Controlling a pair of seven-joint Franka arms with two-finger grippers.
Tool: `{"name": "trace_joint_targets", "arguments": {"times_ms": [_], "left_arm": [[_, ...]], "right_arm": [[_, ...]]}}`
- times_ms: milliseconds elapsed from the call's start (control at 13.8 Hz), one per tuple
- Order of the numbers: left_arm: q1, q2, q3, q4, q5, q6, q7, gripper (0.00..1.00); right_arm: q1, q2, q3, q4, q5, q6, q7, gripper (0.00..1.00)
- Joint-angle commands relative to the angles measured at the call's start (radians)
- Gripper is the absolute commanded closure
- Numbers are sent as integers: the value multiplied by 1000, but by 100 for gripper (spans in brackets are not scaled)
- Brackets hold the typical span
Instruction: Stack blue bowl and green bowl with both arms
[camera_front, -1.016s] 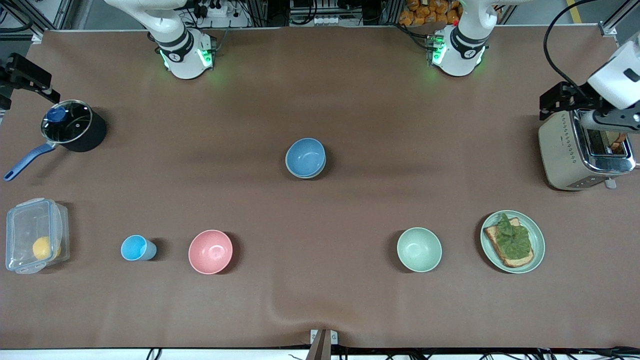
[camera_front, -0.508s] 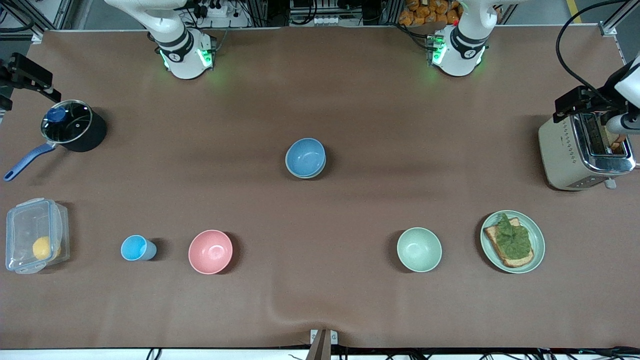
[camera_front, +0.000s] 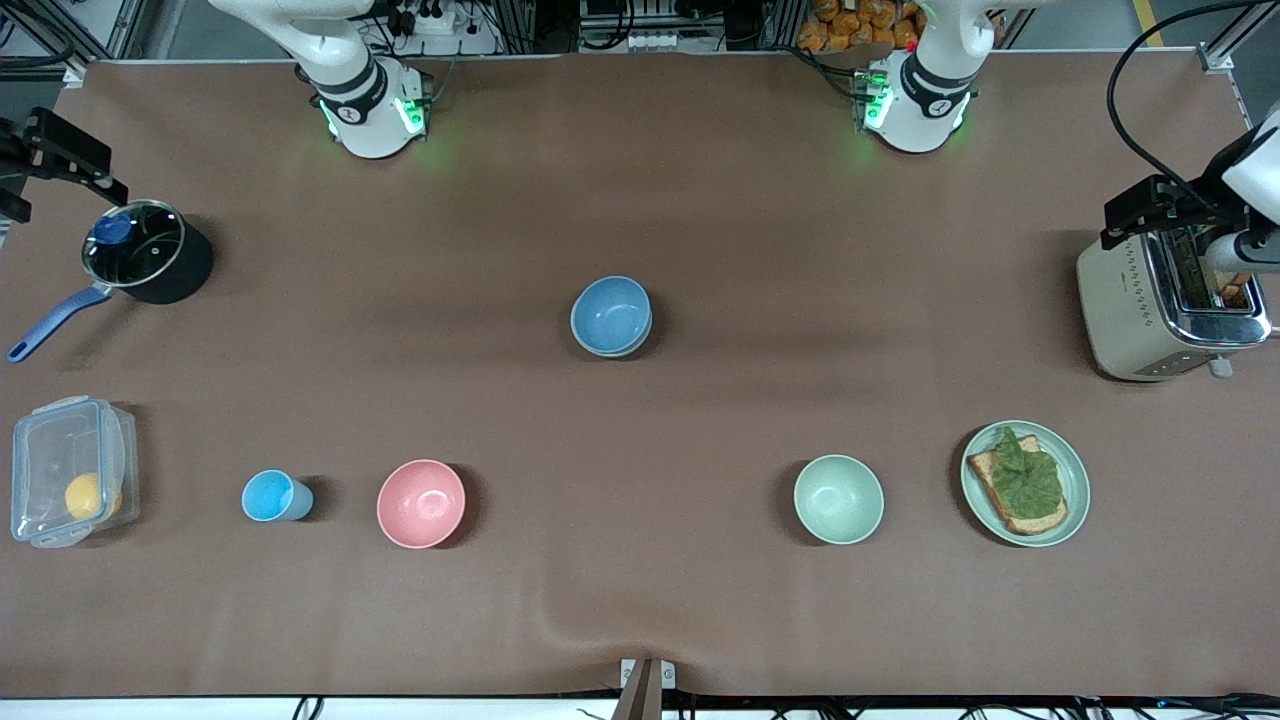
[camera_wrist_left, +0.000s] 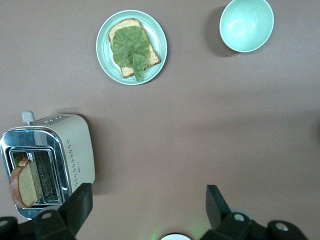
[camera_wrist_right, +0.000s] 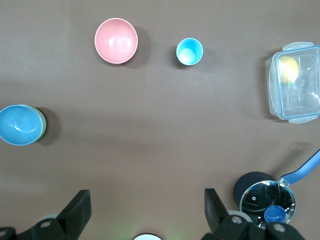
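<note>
Brown matte cloth covered the counter (camera_front: 700, 200), and at its middle I saw the round matte medium-blue bowl (camera_front: 611, 314) nested in the round sage-green bowl (camera_front: 645, 338), whose rim showed just beneath it. I had the left claw (camera_wrist_left: 147, 207) up over the cream metal toaster (camera_front: 1150, 310), its fingers spread apart and holding nothing. The right claw (camera_wrist_right: 145, 207) was over the black lidded saucepan (camera_front: 150, 255), likewise released.

Worktop (camera_front: 640, 180) under brown matte cloth, rippled at lower centre edge. Metal bracket (camera_front: 646, 674) at bottom centre. Along top of frame: aluminium framing (camera_front: 520, 25), power strips and cables (camera_front: 430, 20), orange packets (camera_front: 850, 25). Even overhead light, soft shadows.
</note>
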Motion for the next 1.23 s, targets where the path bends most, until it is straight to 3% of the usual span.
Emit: {"name": "trace_joint_targets", "arguments": {"times_ms": [0, 1161], "left_arm": [[-4, 0, -2, 15, -20, -12, -3, 0], [-3, -3, -17, 12, -19, -9, -17, 0]], "right_arm": [[2, -26, 4, -26, -18, 6, -9, 0], [-4, -23, 1, -29, -12, -14, -8, 0]]}}
